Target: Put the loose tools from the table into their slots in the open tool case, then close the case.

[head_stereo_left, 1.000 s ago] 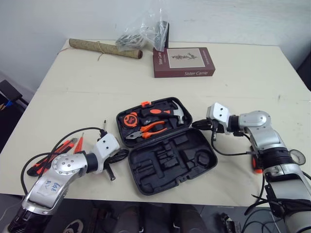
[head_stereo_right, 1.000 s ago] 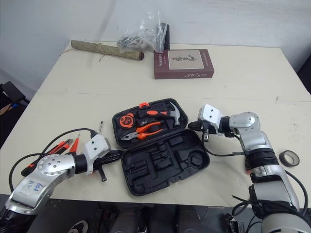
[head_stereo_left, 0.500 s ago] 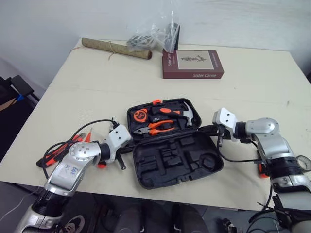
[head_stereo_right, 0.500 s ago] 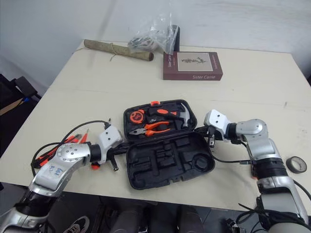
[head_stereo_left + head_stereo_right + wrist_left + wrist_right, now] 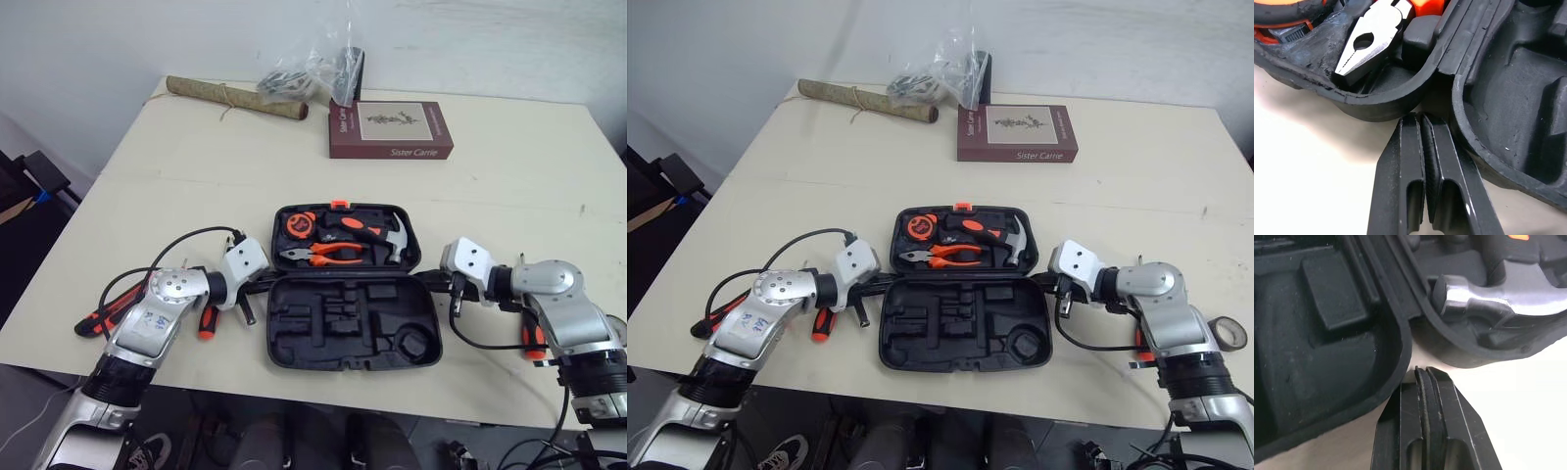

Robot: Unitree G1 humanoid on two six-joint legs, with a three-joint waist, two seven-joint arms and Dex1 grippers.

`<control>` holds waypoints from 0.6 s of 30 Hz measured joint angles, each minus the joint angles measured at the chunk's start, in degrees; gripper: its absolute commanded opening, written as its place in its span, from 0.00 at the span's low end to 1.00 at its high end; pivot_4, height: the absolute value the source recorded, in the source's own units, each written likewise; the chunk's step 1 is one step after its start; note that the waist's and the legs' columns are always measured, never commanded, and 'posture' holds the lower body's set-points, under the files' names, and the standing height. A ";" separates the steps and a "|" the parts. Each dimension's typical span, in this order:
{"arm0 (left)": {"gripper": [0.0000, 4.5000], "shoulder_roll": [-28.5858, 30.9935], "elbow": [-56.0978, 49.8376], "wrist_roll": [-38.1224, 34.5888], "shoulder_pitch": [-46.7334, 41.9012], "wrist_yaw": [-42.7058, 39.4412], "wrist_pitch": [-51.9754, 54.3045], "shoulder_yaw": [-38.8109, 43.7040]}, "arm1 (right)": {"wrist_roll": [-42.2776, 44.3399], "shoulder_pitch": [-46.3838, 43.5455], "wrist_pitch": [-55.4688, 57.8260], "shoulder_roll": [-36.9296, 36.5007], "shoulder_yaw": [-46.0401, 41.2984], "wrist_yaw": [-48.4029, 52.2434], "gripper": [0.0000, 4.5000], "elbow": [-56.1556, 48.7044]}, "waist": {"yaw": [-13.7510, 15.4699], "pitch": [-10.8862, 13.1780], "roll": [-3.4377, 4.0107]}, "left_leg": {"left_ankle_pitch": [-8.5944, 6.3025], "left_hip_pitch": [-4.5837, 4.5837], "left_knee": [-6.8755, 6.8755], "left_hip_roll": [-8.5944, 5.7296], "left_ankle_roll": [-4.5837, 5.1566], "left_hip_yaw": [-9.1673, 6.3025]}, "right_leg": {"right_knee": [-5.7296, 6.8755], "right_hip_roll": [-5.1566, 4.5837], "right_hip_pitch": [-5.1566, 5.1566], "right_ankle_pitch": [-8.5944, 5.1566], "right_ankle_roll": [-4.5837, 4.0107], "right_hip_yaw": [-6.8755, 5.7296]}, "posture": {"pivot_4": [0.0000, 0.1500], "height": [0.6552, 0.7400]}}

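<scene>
One tool case (image 5: 348, 284) lies open and flat near the front edge of the surface (image 5: 196, 176). Its two halves meet along a hinge line that runs left to right. The far half holds three tools: one tape measure (image 5: 297, 224), one pair of pliers (image 5: 328, 255) and one hammer (image 5: 377, 230). The near half shows its moulded black slots unfilled.

Two grippers meet the case, one at each end of the hinge line. The left gripper (image 5: 1418, 117) has its fingers (image 5: 1405, 161) pressed together, with the tips in the notch between the halves at the left end. The right gripper (image 5: 1422, 369) has its fingers (image 5: 1410, 421) closed flat against each other in the same way, with the tips at the notch on the right end.

One orange-handled tool (image 5: 206, 321) lies just left of the case, beside the left arm. More red and black handles (image 5: 98, 315) lie further left under a black cable (image 5: 186, 240), and their number cannot be told. One more orange-handled tool (image 5: 534, 338) lies under the right arm. One roll of tape (image 5: 1227, 333) sits near the right front corner.

A wide bare stretch of surface lies behind the case. Along the far edge are one book (image 5: 391, 128), one plastic bag (image 5: 313, 69) and one rolled mat (image 5: 235, 97). The front rim of the case sits close to the front edge of the surface.
</scene>
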 measured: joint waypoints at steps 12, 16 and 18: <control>0.02 1.98 0.36 -0.43 2.92 -0.12 -2.38 5.09 | 3.06 3.91 -0.51 -0.07 -2.61 -2.53 0.00 -2.06 | -0.87 0.01 0.00 | 0.00 -0.03 -0.14 0.04 -0.01 0.04 | -0.02 0.03 -0.11 0.00 0.00 0.01 | 1.00 1.00; 0.30 4.76 -4.69 -8.36 11.50 -2.47 -3.11 19.23 | 9.39 7.01 -0.52 -2.67 -11.82 -1.66 0.32 -2.81 | -1.72 0.03 -0.02 | -0.01 -0.14 -0.22 0.09 -0.01 -0.01 | -0.18 0.03 -0.18 0.00 0.00 -0.06 | 1.00 1.00; 0.52 6.51 -7.96 -12.74 17.34 -5.24 -4.76 27.64 | 12.27 10.18 -0.61 -4.65 -16.60 -0.55 0.56 -4.47 | -1.78 0.03 -0.02 | -0.01 -0.13 -0.28 0.10 -0.01 -0.02 | -0.27 0.02 -0.14 0.00 0.00 -0.07 | 1.00 1.00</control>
